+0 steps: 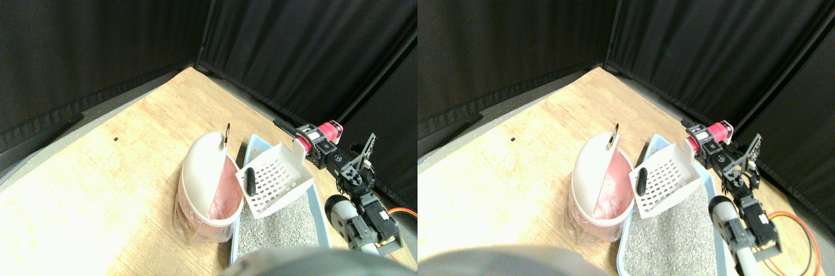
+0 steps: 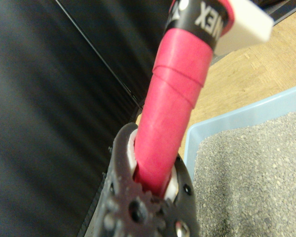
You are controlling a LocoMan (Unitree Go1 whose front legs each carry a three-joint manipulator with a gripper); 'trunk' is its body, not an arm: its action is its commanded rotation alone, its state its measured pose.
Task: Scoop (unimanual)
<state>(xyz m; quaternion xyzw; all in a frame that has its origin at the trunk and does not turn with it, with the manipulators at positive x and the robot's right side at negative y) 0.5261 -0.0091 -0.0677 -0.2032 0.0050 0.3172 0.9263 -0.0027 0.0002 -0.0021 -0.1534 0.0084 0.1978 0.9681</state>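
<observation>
A white slotted scoop [image 1: 277, 177] hangs tilted above the blue litter tray [image 1: 253, 146], its open side turned toward the white bin [image 1: 202, 165]. A small dark lump [image 1: 250, 180] lies at the scoop's lip, right beside the bin's rim. The bin has a pink liner [image 1: 225, 191] inside. My right gripper [image 1: 313, 141] is behind the scoop, at its far right end. In the wrist view the jaws are closed around the scoop's pink wrapped handle [image 2: 172, 98], with my right gripper [image 2: 155, 173] shut on it.
Grey litter [image 1: 277, 224] fills the tray. The bin and tray stand side by side on a wooden floor [image 1: 111, 158]. Black curtains [image 1: 293, 28] wall in the back and right. Orange cable [image 1: 404, 214] trails at the right by the arm.
</observation>
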